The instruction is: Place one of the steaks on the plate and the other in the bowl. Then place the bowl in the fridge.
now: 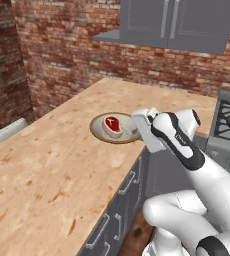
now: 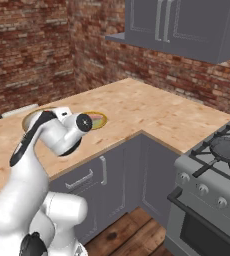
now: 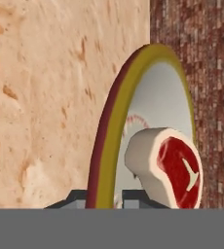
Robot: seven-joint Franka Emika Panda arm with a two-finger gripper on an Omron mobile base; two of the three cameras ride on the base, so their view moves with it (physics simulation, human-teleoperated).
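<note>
From my seat, nearest first: the gripper point(image 3: 104, 198) has its two dark fingertips point(image 3: 77, 197) pinching the rim of the bowl point(image 3: 106, 131), one on either side of the yellow-green edge. In the hand view the bowl stands tipped on edge (that camera rolls with the hand, so I read nothing into the tilt). Just past the fingers, the bright red steak point(image 3: 168, 168) with its white fat rim lies on the bowl's pale grey inside. In the left base view the other steak point(image 1: 112, 125) sits on the plate point(image 1: 99, 131), which lies flat on the wooden counter point(image 1: 52, 165) near its front edge, my white wrist coming in from the right. Further off on the right is the stove point(image 2: 222, 155) with a dark pan point(image 2: 228, 146) on a burner. Grey upper cabinets point(image 1: 179, 22) hang on the brick wall point(image 1: 62, 55) at the back.
</note>
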